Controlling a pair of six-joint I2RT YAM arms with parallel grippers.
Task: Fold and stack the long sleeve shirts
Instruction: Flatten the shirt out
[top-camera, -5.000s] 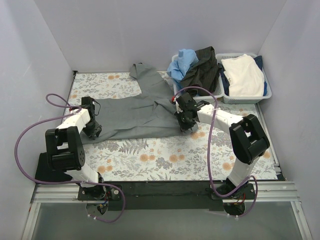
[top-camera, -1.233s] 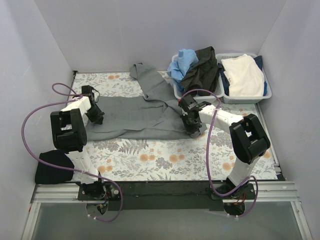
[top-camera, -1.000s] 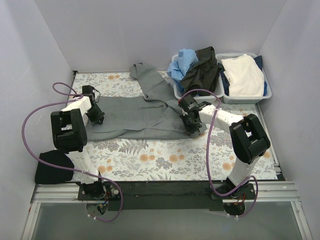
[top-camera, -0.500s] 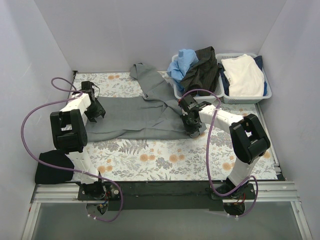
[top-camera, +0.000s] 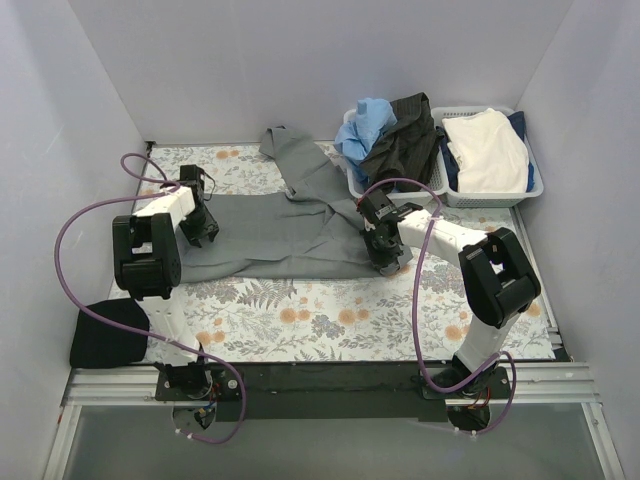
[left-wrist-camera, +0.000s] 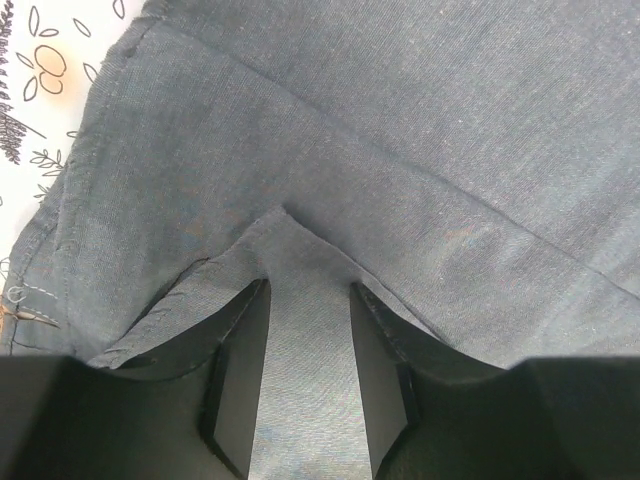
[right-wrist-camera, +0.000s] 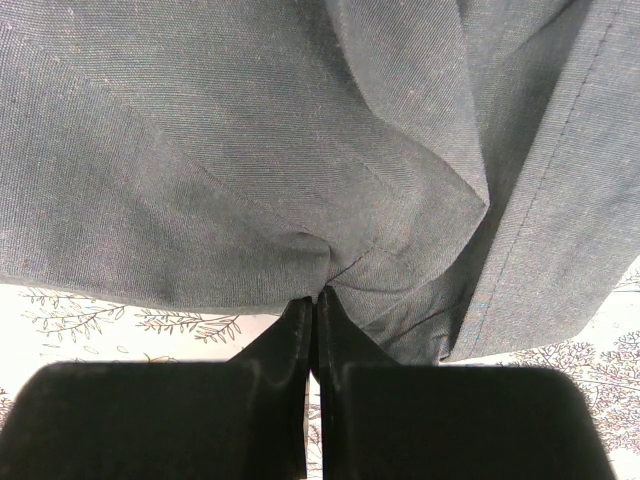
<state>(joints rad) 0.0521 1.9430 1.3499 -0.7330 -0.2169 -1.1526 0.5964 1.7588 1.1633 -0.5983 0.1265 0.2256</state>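
The left gripper (left-wrist-camera: 308, 292) has its two black fingers (left-wrist-camera: 240, 365) partly closed on a raised fold of the grey shirt (left-wrist-camera: 420, 140), and the cloth fills the gap between them and peaks just beyond the tips. The right gripper (right-wrist-camera: 315, 300) has its fingers (right-wrist-camera: 288, 350) pressed tightly together, pinching the shirt's near edge where the fabric puckers into small creases. A stitched hem runs just to the right of that pinch. Seen from above, the grey shirt lies spread across the middle of the flower-patterned table (top-camera: 320, 315) with one arm at each end – the left gripper at its left end, the right gripper at its near right corner. One sleeve (top-camera: 285, 150) stretches away toward the back wall. A black shirt (top-camera: 105, 335) sits as a folded bundle at the near left corner of the table, well apart from the grey one. At the far right stand two white baskets (top-camera: 490, 197), side by side – one holding blue cloth (top-camera: 365, 120) and a dark garment (top-camera: 405, 140), the other white cloth (top-camera: 485, 145).
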